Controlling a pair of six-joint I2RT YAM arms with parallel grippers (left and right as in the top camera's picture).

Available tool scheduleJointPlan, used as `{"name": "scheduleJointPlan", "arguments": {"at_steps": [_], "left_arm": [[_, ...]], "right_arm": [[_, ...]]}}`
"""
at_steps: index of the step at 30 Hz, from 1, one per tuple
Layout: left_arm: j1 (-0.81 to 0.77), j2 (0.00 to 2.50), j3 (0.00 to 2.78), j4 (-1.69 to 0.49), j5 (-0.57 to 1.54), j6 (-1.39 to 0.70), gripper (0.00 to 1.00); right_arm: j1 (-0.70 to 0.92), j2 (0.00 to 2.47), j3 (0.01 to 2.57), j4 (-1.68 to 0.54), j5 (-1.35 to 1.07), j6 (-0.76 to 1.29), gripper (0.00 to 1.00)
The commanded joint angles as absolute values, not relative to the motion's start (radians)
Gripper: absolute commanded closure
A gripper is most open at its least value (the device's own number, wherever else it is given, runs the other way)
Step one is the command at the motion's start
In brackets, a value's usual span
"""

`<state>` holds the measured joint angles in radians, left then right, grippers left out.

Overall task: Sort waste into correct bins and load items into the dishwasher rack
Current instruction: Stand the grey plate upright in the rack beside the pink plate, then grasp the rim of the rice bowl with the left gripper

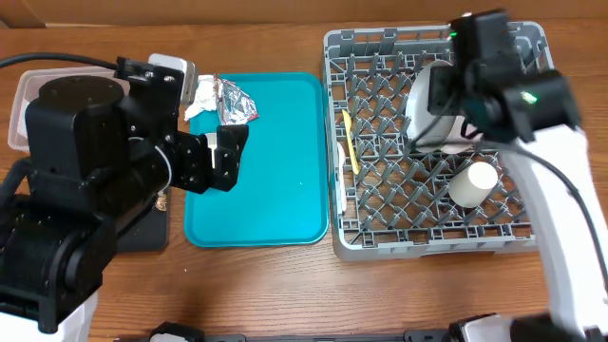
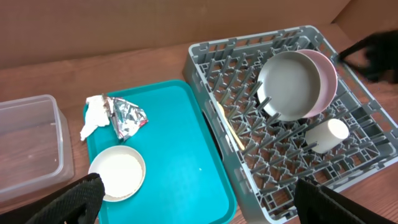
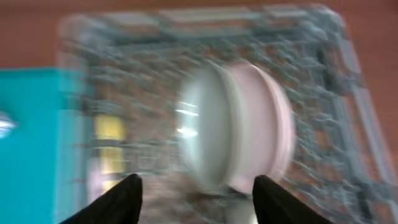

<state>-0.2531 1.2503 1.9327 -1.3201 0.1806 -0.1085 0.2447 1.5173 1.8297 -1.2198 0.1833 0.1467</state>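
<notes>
a lab test bench: wooden table, cardboard backdrop, dishwasher rack, teal tray.

Teal tray centre open, foil wrapper and bowl at its left — cup at rack front right, plates behind.

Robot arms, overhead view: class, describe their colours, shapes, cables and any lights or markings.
The left arm is bulky and black, with round joint housings and a black cable looping behind. The right arm has black blocky joints with small green lights and a smooth white link. Both arms' fingers are black.
</notes>
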Motion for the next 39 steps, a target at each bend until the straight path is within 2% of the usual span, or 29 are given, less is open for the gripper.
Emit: {"name": "scheduleJointPlan", "arguments": {"at_steps": [1, 7, 11, 13, 15, 19, 22, 24, 29, 31, 34, 37, 39], "left_arm": [[-0.249, 1.273, 1.942, -1.340, 0.134, -0.120, 0.00], [-0.249, 1.340, 1.942, -1.476, -0.139, -0.286, 0.00], [-0.242, 1.417, 1.925, -1.546, -0.137, -0.345, 0.00], [-0.224, 1.468, 1.880, -1.560, -0.137, -0.385, 0.09], [-0.216, 1.515, 1.827, -1.538, -0.103, -0.410, 0.13], [-0.224, 1.649, 1.758, -1.426, -0.037, -0.283, 0.16], [-0.223, 1.731, 1.756, -1.396, -0.032, -0.283, 0.18], [-0.223, 1.799, 1.756, -1.368, -0.033, -0.256, 0.20], [-0.203, 1.867, 1.742, -1.375, -0.054, -0.225, 0.18], [-0.168, 1.885, 1.718, -1.375, -0.052, -0.305, 0.19], [-0.091, 1.888, 1.691, -1.375, -0.052, -0.461, 0.27], [-0.044, 1.888, 1.690, -1.367, -0.052, -0.503, 0.33], [-0.032, 1.888, 1.690, -1.353, -0.053, -0.502, 0.33]], "right_arm": [[0.248, 1.409, 1.868, -1.196, -0.213, 0.162, 0.36], [0.248, 1.415, 1.866, -1.259, -0.355, 0.162, 0.36], [0.253, 1.438, 1.866, -1.290, -0.411, 0.161, 0.36], [0.253, 1.452, 1.865, -1.301, -0.408, 0.161, 0.37], [0.253, 1.463, 1.865, -1.308, -0.401, 0.161, 0.37], [0.253, 1.496, 1.865, -1.338, -0.374, 0.161, 0.37], [0.253, 1.512, 1.865, -1.360, -0.327, 0.173, 0.41], [0.253, 1.515, 1.865, -1.378, -0.207, 0.258, 0.41], [0.253, 1.515, 1.865, -1.380, -0.195, 0.263, 0.40], [0.253, 1.515, 1.865, -1.380, -0.194, 0.262, 0.40], [0.253, 1.515, 1.865, -1.380, -0.195, 0.263, 0.39], [0.253, 1.515, 1.865, -1.395, -0.194, 0.263, 0.39], [0.253, 1.515, 1.865, -1.403, -0.195, 0.262, 0.39]]}}
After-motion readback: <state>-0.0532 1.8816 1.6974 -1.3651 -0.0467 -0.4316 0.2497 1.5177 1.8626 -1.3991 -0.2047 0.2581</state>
